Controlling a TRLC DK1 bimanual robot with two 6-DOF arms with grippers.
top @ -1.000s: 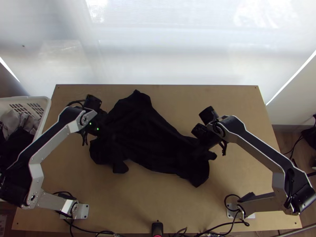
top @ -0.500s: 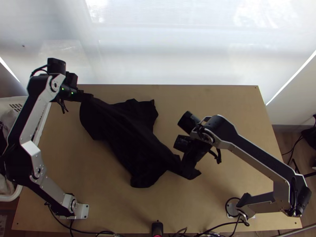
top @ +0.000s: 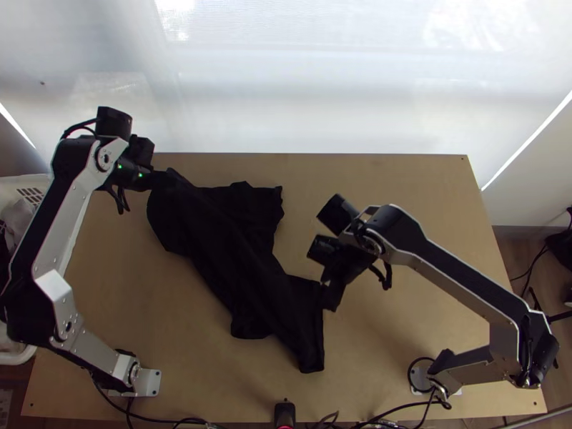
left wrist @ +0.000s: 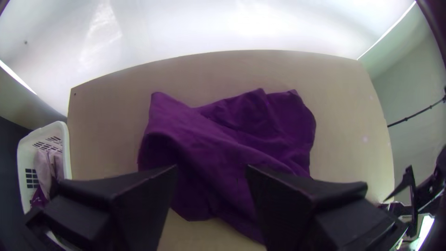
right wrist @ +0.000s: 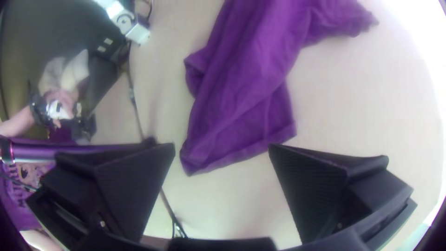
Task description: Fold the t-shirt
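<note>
T-shirt fabric, soft and matte, lies loosely bunched on the smooth wooden desk, stretching aslant from the far left towards the near middle. Long ridges run down it to a straight hemmed end near the right hand, whose wide, ribbed black fingers stand well apart with nothing gripped. The left hand is over the far-left end, its flat fingers also spread wide, holding nothing. Beside the desk, a white plastic basket with slotted walls contains crumpled pale cloth and a darker piece.
</note>
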